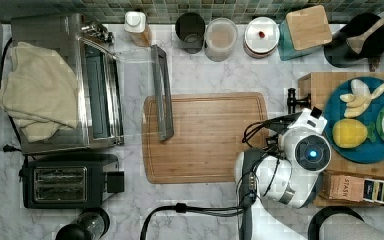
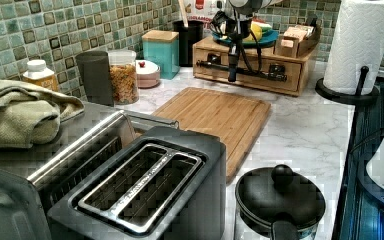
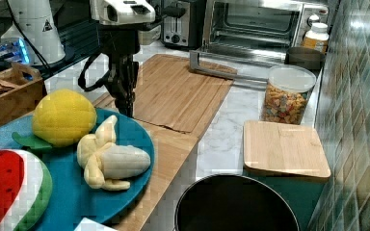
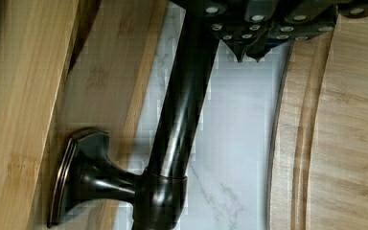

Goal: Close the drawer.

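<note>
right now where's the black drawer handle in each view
Top view: handle at the wooden box's left edge, right of the cutting board.
Left view: bar across the drawer front, beyond the board.
Right view: hidden behind the arm; I can't place it.
Wrist view: bar running from the tool down the picture.
Shared landmark: the cutting board.

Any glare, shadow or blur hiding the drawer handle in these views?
Wrist view: the handle is sharp with a soft highlight, and the end effector is shadowed. Left view: cables cross the handle, no glare. Top view: even light, the arm covers part of the drawer.
</note>
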